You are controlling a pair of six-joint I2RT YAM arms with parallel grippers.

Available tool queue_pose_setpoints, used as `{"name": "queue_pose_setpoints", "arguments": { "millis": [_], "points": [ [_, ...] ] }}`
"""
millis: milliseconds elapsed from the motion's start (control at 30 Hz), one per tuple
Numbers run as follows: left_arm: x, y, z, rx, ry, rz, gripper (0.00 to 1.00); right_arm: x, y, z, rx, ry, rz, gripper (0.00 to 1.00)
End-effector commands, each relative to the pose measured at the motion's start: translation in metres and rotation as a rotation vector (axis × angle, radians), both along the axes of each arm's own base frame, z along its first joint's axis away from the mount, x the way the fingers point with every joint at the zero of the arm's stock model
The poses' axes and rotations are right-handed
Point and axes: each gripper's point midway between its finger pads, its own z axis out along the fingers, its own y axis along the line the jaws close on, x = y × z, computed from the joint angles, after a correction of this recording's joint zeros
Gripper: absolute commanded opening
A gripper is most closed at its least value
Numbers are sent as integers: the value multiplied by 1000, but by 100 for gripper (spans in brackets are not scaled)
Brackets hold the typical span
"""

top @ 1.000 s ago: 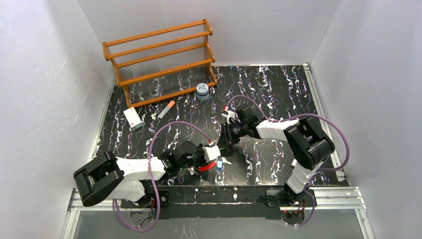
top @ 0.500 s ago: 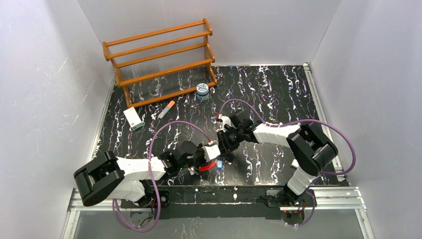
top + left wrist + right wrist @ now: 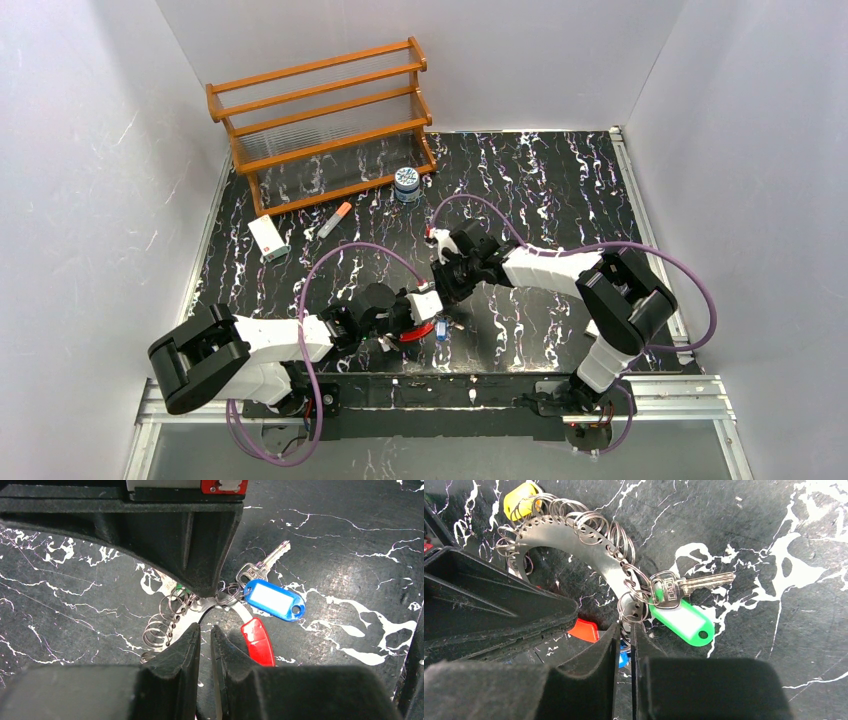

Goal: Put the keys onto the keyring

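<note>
The keyring [image 3: 574,542] is a curved silver band with a row of small split rings and a red part [image 3: 257,640]; it lies on the black table by the near edge [image 3: 412,338]. A green key [image 3: 681,620] and a blue key [image 3: 275,600] hang from its rings, and a yellow tag [image 3: 521,492] shows at its far end. My left gripper [image 3: 205,630] is shut above the keyring, with no band between its fingers. My right gripper [image 3: 625,627] is shut on the small ring by the blue key, directly facing the left gripper [image 3: 432,318].
A wooden rack [image 3: 325,120] stands at the back left. A blue-white jar [image 3: 406,184], an orange-tipped marker [image 3: 335,219] and a white box [image 3: 267,239] lie in front of it. Purple cables loop over both arms.
My right gripper has moved left and down until its tips meet the keyring at the left gripper. The left arm and the keyring have stayed put.
</note>
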Motion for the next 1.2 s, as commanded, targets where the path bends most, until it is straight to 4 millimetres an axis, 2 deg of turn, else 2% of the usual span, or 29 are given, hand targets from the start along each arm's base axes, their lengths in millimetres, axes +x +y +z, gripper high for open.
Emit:
{"name": "queue_pose_setpoints", "arguments": {
  "millis": [0, 67, 167, 267, 300, 433, 500, 767, 1167],
  "points": [
    [-1, 2, 1, -7, -3, 8, 13, 10, 1, 10, -17, -65, -2, 16],
    [-1, 2, 1, -7, -3, 10, 13, 9, 0, 11, -22, -70, -1, 8],
    [-1, 3, 2, -11, -1, 13, 13, 9, -3, 11, -33, -80, -2, 1],
    [-1, 3, 1, -11, 1, 17, 13, 9, -5, 11, -40, -85, -6, 1],
    [-2, 3, 1, -13, 3, 16, 13, 9, -5, 11, -39, -84, -9, 2],
    [-2, 3, 1, -13, 5, 18, 13, 8, -5, 14, -28, -84, -18, 20],
    [-2, 4, 1, -12, 5, 18, 13, 7, -5, 15, -22, -81, -23, 24],
    [-1, 2, 1, -12, 5, 17, 13, -4, -6, 7, -10, -30, -22, 24],
    [0, 2, 1, -11, 1, 20, 13, -8, 0, 6, 20, -2, -12, 21]
  ]
}}
